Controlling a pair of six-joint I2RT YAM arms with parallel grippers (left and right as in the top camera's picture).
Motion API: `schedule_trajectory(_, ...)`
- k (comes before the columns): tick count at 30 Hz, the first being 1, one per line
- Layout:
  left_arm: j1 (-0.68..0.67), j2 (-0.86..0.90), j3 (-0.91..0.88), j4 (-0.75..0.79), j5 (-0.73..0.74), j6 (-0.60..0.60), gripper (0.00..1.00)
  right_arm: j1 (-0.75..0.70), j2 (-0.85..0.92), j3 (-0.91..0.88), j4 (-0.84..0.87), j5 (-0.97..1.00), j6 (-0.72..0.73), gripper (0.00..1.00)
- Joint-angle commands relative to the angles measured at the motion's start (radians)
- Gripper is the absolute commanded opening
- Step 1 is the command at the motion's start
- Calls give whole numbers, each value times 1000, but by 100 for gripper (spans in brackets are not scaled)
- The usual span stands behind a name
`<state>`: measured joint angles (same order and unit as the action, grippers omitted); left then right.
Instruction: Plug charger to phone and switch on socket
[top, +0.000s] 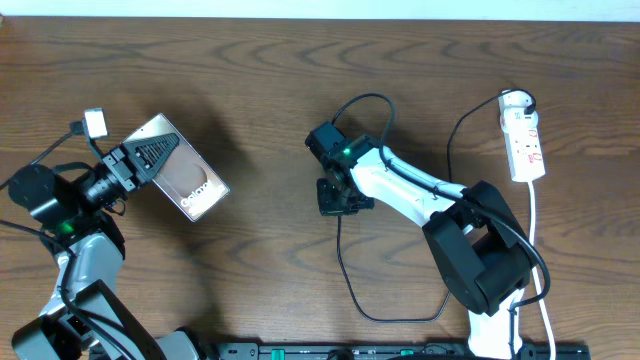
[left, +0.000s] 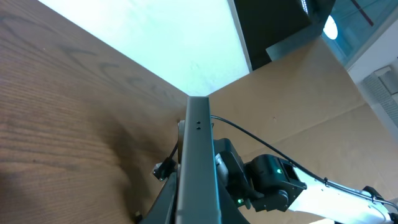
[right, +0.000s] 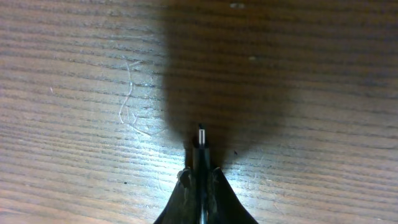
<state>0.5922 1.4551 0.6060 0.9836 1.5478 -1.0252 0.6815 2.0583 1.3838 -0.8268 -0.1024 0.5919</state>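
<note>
Shows phone tilted, clamped in left claw, port hidden. Right of phone, shows right claw pinched on tip of charger, bare table between; socket farther right.

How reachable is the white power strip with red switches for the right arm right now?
Probably yes: the white power strip lies on that arm's side, nothing standing between, but the right gripper is shut on the thin black charger plug.
</note>
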Motion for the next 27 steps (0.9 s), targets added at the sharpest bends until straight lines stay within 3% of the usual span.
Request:
schedule_trajectory(1,2,-11,2,5,23,-13,8,14,95,-56,-6,-13,6,11)
schedule_trajectory(3,2,-11,2,5,23,-13,7,14,95,-56,-6,-13,14,24)
schedule_trajectory(5,2,-11,2,5,23,-13,7,14,95,-56,-6,-13,14,27)
schedule_trajectory(8,2,-11,2,5,23,-13,8,14,95,-56,-7,-13,14,14)
schedule_trajectory(14,2,-11,2,5,23,-13,8,14,95,-56,-11,-12,25,2)
schedule_trajectory(24,2,-11,2,5,23,-13,7,14,95,-56,-22,-39,27,1)
schedule_trajectory(27,2,-11,2,5,23,-13,8,10,95,-56,8,-211,-65,1)
